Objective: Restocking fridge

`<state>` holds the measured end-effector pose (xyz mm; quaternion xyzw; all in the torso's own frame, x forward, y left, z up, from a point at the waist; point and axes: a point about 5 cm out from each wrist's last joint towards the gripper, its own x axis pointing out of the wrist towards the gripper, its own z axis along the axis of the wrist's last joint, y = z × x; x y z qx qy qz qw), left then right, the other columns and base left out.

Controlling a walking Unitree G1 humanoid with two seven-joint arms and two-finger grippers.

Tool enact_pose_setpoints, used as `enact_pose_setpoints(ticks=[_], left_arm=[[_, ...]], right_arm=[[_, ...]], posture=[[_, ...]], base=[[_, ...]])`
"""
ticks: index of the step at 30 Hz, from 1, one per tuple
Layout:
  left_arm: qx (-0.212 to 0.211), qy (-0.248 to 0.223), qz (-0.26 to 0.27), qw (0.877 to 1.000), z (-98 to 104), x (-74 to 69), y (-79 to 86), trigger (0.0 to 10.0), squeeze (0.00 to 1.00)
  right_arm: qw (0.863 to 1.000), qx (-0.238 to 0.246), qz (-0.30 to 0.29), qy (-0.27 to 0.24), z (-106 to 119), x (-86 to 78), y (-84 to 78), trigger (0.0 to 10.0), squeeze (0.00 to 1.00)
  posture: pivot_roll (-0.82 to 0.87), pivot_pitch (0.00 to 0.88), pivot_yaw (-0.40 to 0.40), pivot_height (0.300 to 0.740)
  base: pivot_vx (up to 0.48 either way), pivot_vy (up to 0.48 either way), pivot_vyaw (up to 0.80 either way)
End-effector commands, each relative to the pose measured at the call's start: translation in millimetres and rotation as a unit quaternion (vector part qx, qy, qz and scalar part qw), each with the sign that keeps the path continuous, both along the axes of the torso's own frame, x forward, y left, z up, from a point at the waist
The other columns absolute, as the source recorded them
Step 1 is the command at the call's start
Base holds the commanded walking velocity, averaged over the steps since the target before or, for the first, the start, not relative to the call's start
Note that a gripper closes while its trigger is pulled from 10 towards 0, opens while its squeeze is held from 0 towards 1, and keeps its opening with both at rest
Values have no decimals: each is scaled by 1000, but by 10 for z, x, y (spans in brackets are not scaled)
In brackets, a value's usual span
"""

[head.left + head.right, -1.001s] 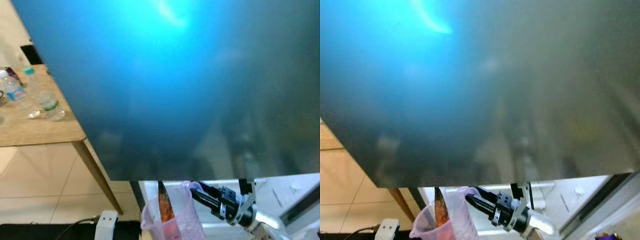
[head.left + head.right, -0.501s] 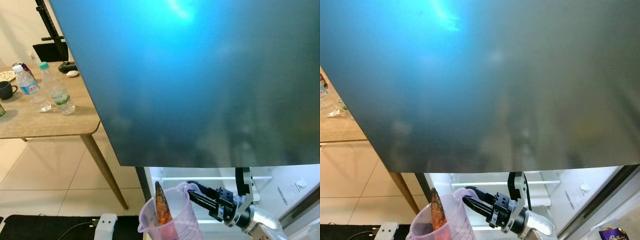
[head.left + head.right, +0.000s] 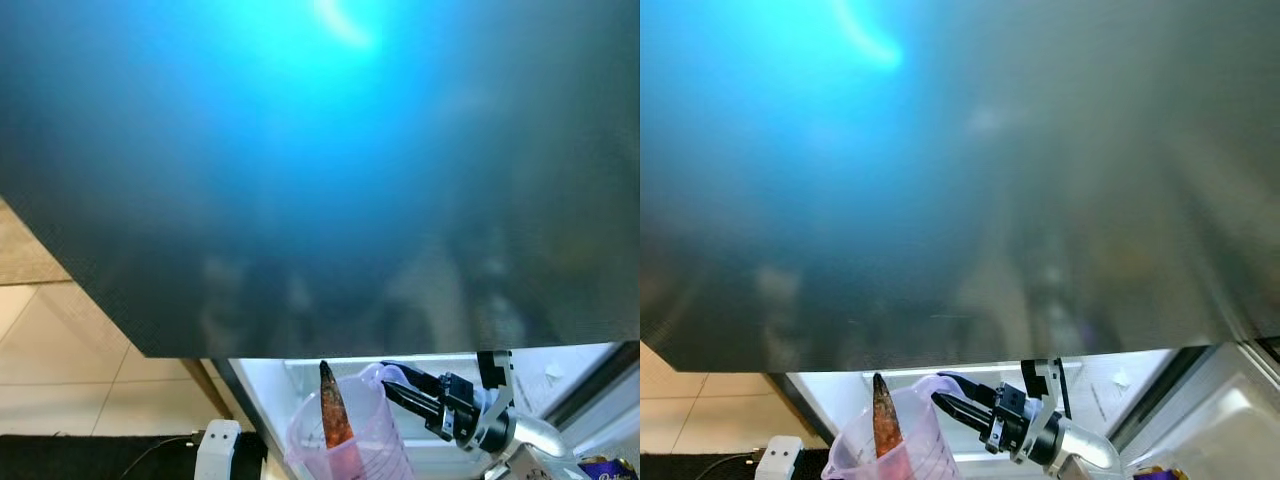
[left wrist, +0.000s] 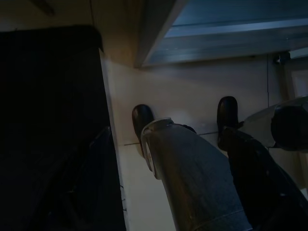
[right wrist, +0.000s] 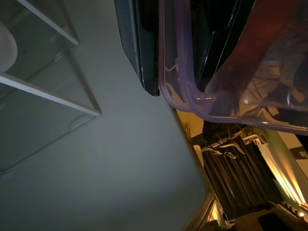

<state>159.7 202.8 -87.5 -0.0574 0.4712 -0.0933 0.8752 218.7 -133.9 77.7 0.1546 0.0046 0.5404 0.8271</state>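
A: Start at the left. What's there?

B: Pale floor tiles (image 3: 60, 350) and the left wrist's white bracket low down. The left arm hangs idle; its wrist view is dark, showing floor and the robot's own leg (image 4: 192, 178), and I can't tell how that gripper's fingers stand.

A: And across the middle?

B: A big dark glossy upper fridge door (image 3: 330, 170), shut and close to the head camera, with a blue glare on it. Below its edge the lit white fridge interior (image 3: 275, 385) shows.

A: Where is the thing being stocked?

B: A clear, pinkish measuring jug (image 3: 345, 440) sits low in the centre, with a long orange-brown item (image 3: 333, 415), pointed end up, standing nearly upright inside. What that item is, I can't say.

A: Who holds it?

B: The right gripper (image 3: 400, 385). Its two black fingers are clamped on the jug's rim, at the side nearest that arm; the right wrist view shows a finger (image 5: 139, 43) lying against the jug wall.

A: So what does the coming move turn on?

B: The jug lies to the left of the gripper, its long axis vertical, and the lit compartment lies ahead, just past it. I'd judge the right arm must carry it forward, keeping it level so the tall item doesn't tip.
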Motion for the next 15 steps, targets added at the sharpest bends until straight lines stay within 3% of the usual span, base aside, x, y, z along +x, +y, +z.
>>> enact_pose_setpoints(ticks=[1,7,9,15], left_arm=[[6,5,1,1000,-14,-52,39,10000,0],[6,-16,-36,999,24,42,-26,10000,0],[5,-35,-60,998,63,128,-75,10000,0],[-4,-66,-82,994,138,272,-130,10000,0]], right_arm=[[1000,-1,15,-2,12,-16,71,10000,0],[1000,-25,0,2,-48,11,50,10000,0],[998,-55,-21,3,-117,57,15,10000,0],[998,-57,-27,4,-123,67,-16,10000,0]], posture=[[-72,36,63,740],[-67,36,59,740],[-67,35,60,740],[-65,38,63,740]], base=[[0,0,0],[0,0,0],[0,0,0],[0,0,0]])
